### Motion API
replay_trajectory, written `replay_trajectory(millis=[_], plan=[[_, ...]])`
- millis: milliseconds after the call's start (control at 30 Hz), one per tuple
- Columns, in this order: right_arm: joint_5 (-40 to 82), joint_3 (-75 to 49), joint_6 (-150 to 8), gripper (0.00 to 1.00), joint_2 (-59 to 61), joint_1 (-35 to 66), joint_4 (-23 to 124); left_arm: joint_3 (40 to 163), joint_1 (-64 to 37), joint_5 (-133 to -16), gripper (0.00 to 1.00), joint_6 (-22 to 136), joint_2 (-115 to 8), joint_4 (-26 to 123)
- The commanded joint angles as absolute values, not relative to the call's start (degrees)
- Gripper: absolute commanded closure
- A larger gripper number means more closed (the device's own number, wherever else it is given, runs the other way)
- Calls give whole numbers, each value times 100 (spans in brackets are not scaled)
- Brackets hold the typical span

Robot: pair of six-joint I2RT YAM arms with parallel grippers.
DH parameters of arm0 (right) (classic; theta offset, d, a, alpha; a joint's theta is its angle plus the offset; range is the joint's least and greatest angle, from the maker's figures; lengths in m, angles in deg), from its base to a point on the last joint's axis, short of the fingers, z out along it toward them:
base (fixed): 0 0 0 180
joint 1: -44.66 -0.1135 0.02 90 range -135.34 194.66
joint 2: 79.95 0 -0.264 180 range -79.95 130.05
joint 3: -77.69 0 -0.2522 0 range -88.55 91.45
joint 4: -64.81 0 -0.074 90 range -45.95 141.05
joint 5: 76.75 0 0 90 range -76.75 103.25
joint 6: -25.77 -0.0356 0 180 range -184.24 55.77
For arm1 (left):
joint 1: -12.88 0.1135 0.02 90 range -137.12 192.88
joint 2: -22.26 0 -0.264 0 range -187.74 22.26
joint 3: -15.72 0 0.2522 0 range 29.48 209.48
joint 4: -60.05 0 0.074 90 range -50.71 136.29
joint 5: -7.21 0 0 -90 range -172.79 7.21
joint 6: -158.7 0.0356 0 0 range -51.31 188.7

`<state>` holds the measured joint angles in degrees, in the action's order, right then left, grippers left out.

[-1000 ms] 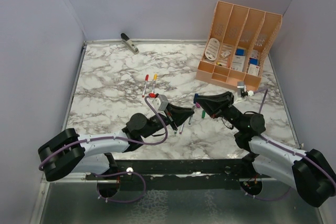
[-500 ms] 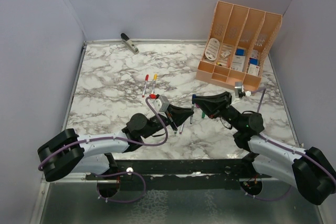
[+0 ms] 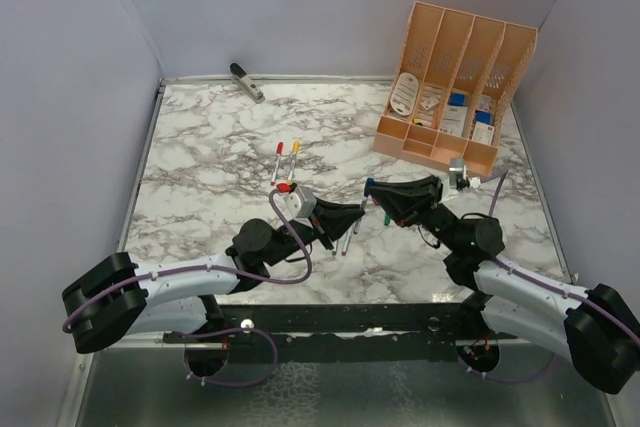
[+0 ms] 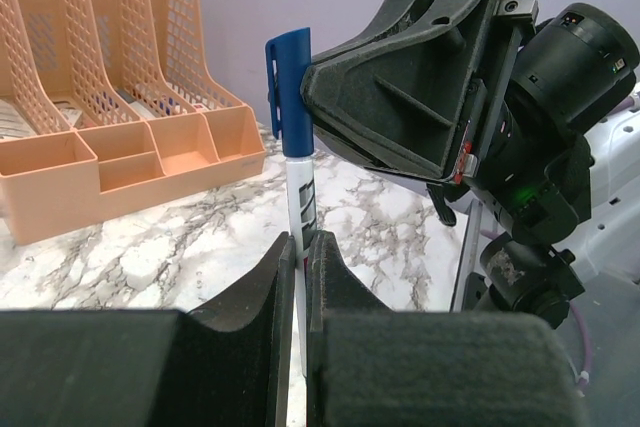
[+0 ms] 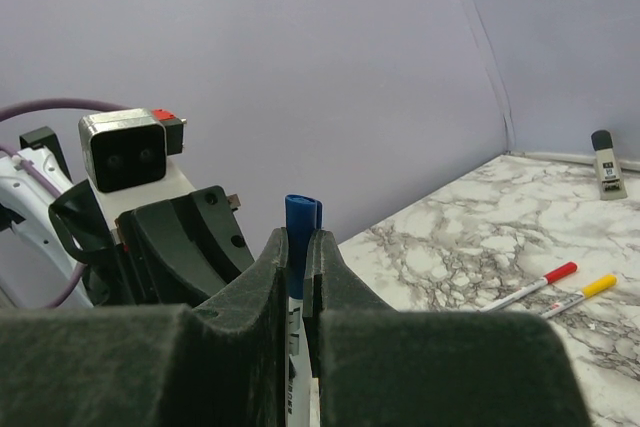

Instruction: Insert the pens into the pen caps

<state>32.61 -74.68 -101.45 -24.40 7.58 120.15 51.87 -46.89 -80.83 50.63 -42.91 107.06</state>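
Note:
My left gripper (image 4: pixel 298 243) is shut on a white pen (image 4: pixel 300 197) and holds it upright above the table. A blue pen cap (image 4: pixel 288 97) sits on that pen's upper end. My right gripper (image 5: pixel 298 239) is shut on the blue cap (image 5: pixel 301 219), with the pen (image 5: pixel 296 337) running down below it. In the top view the left gripper (image 3: pixel 350 217) and the right gripper (image 3: pixel 380 197) meet at mid table, the blue cap (image 3: pixel 369 185) between them. Two pens with a red cap (image 3: pixel 279 159) and a yellow cap (image 3: pixel 293 157) lie behind them. Loose pens (image 3: pixel 343 240) lie under the left gripper.
A peach mesh desk organizer (image 3: pixel 455 77) holding small items stands at the back right, and it also shows in the left wrist view (image 4: pixel 100 162). A grey stapler-like tool (image 3: pixel 246 82) lies at the back left edge. A green-tipped piece (image 3: pixel 387 217) lies under the right gripper.
The two grippers have risen slightly at mid table. The left arm's elbow has moved left and nearer.

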Motion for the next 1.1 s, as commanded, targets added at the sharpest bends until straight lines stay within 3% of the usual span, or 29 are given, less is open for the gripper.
replay_trajectory(millis=[0, 1067], plan=[[3583, -7709, -9967, 99, -2371, 639, 10950, 5377, -4653, -8530, 100, 5228, -3902, 12037], [3171, -7648, -10218, 99, -2141, 574, 10976, 5912, -4615, -8160, 100, 5222, -4311, 12018]])
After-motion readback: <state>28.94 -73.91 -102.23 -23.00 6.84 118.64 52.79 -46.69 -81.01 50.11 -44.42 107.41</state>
